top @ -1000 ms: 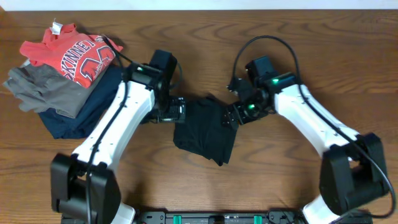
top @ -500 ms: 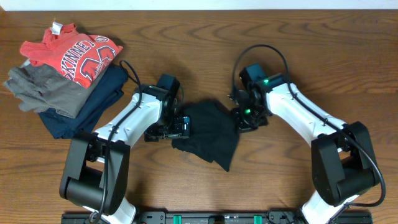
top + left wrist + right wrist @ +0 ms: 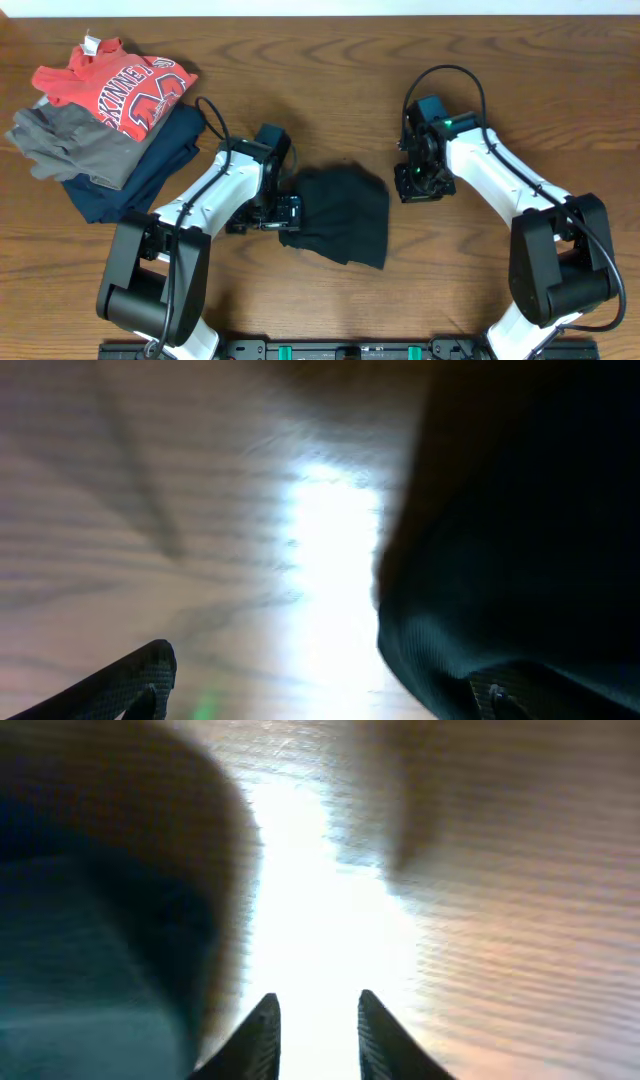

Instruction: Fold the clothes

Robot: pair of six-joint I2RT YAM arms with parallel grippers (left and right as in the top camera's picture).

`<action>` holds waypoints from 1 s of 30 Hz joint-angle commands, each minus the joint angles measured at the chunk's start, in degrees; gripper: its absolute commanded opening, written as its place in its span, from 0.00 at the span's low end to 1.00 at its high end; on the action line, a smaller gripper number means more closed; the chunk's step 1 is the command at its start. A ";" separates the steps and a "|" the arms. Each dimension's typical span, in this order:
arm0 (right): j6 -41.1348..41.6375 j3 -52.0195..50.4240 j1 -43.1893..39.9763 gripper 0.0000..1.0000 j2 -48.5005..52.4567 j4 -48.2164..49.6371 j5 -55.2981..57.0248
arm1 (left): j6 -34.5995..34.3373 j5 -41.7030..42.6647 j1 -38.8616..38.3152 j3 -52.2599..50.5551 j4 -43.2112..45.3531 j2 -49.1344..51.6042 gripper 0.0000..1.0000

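Progress looks well along: the black garment [image 3: 345,215] lies on the table [image 3: 540,70] between the two arms as a compact, roughly square bundle, doubled over on itself and not spread flat. Its outline is uneven, with a ragged lower left corner, so I judge that a squaring-up or one more fold may be left. Whether the sleeves are tucked inside cannot be told, and no print shows on the upper face. The left gripper [image 3: 290,212] sits at the bundle's left edge. In the left wrist view its fingers [image 3: 140,680] stand wide apart, with dark cloth bunched up against the right-hand one but nothing pinched between them. The right gripper [image 3: 410,190] is off the cloth, near its upper right corner, over bare wood. The right wrist view shows its fingers [image 3: 262,1032] parted by a narrow gap with only table between them, and the garment is a dark blur to the left. A red shirt [image 3: 110,85], a grey garment [image 3: 65,145] and a navy garment [image 3: 150,170] are stacked at the far left, well apart from the work.
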 commanded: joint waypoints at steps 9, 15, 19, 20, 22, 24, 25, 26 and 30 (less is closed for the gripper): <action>-6.43 2.43 -0.68 0.27 -8.20 -5.95 -5.75 | 5.31 -3.37 0.44 5.49 -7.15 -9.81 0.92; -10.71 2.38 2.32 0.40 -12.55 -6.49 -15.21 | 5.33 -3.50 0.44 7.87 3.58 -16.15 0.99; -10.25 0.17 6.27 0.39 -12.46 -6.25 -15.65 | 5.35 -2.58 0.44 7.65 7.74 -13.66 0.99; -10.05 -0.59 7.21 0.40 -12.46 -5.97 -15.61 | 5.35 -2.29 0.44 7.61 8.04 -12.39 0.99; -9.64 -2.36 8.68 0.40 -12.46 -4.48 -15.61 | 5.44 -2.23 0.44 7.58 8.35 -9.60 0.99; -8.61 -4.90 10.14 0.46 -12.46 -1.90 -15.63 | 5.60 -2.21 0.44 7.58 9.20 -6.21 0.99; -8.09 -6.14 10.67 0.48 -12.46 -0.55 -15.63 | 5.60 -2.21 0.44 7.58 9.62 -4.66 0.99; -7.72 -7.74 11.26 0.49 -12.46 1.29 -15.63 | 5.57 -2.21 0.44 7.58 10.25 -2.84 0.99; -7.28 -15.10 13.62 0.55 -12.46 9.01 -16.98 | 5.53 -2.23 0.44 7.58 12.87 3.67 0.99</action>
